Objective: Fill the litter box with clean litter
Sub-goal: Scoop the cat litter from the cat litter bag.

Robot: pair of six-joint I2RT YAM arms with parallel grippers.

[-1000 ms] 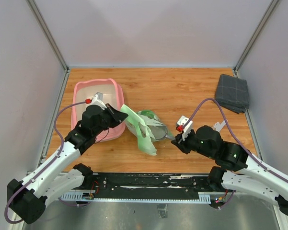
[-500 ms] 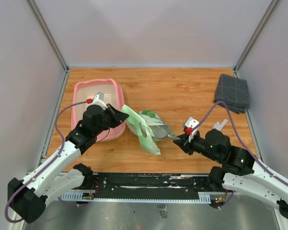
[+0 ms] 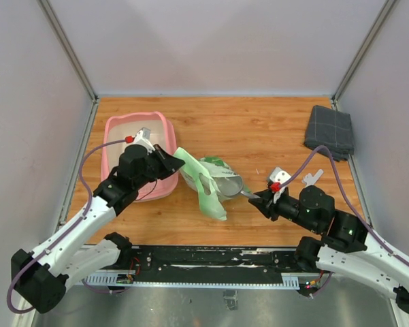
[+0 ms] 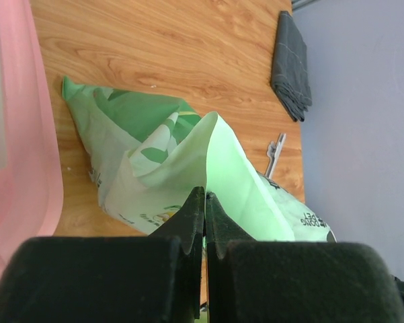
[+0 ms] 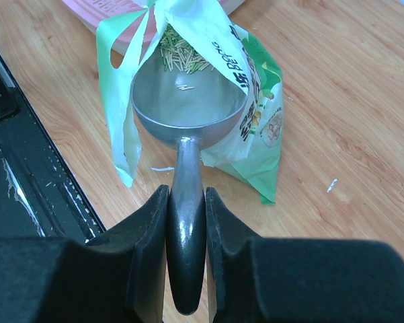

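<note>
Moved: right gripper (image 5: 186, 196) backed toward near-right, scoop (image 5: 188, 101) almost empty at bag (image 4: 235, 175) mouth | grips: right clamps scoop handle, left gripper (image 4: 203, 202) pinches bag edge | litter (image 5: 178, 57) deeper in bag; box (image 3: 133, 116) beside it, looks unfilled | advice: drive scoop under heap, lift level.

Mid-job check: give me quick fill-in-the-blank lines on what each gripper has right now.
The left gripper is shut on the edge of the green ___.
The right gripper grips the metal ___ by its handle.
The litter box is coloured ___.
Missing words: bag; scoop; pink.
</note>
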